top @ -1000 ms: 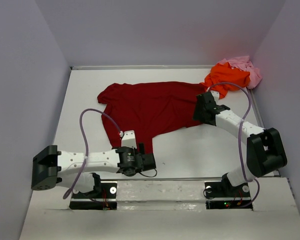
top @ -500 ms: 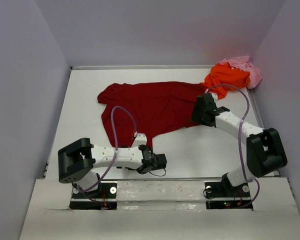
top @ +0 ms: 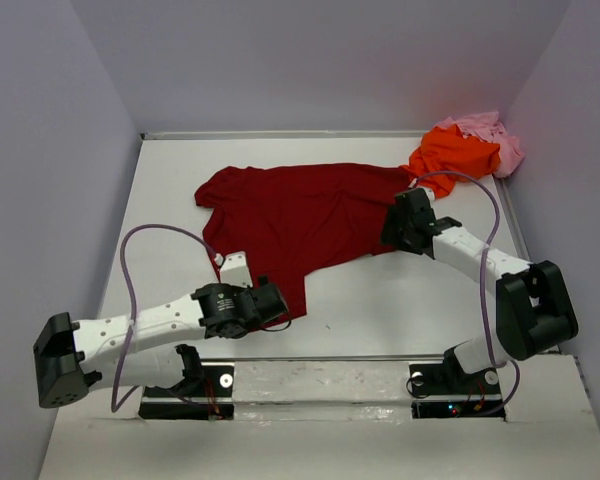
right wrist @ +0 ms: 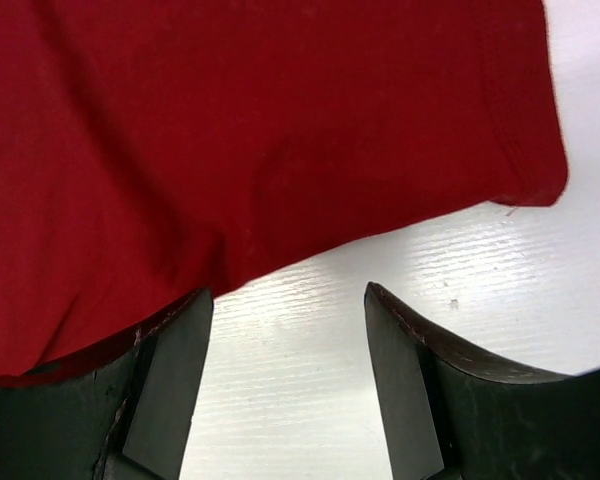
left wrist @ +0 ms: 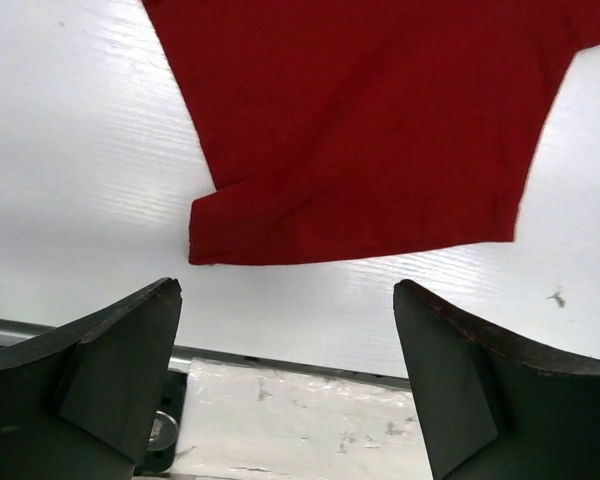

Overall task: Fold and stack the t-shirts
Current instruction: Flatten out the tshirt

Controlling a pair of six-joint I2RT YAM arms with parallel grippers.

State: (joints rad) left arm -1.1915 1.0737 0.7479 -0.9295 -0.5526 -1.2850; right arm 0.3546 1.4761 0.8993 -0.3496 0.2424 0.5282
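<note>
Left gripper (left wrist: 285, 298): jaws spread wide with nothing between them. It is low over the near part of the table (top: 400, 300) and holds nothing.
What the left gripper meets: in the left wrist view both dark fingers (left wrist: 120, 365) frame bare white table. The near hem of the dark red shirt (top: 300, 215) lies just beyond the fingertips, apart from them.
Right gripper (right wrist: 287, 295): jaws also stand apart, somewhat less wide than the left pair, and nothing is clamped.
What the right gripper meets: it is at the right-hand edge of the dark red shirt. In the right wrist view the cloth's hem runs across just above the gap and reaches down to the tip of the finger on the left of that view. I cannot tell whether that finger touches the cloth.
Grippers counted: two, both with parted jaws and both free of cloth.
Dark red shirt, position: spread mostly flat in the middle of the table, unfolded, with one sleeve out to the left and its lower corner reaching toward the left gripper.
Orange shirt (top: 455, 152): one, crumpled at the far right, touching the red shirt's far right corner.
Pink shirt (top: 495, 135): one, bunched in the far right corner, just behind and against the orange one.
Shirts counted: three, one of each colour, none folded or stacked.
</note>
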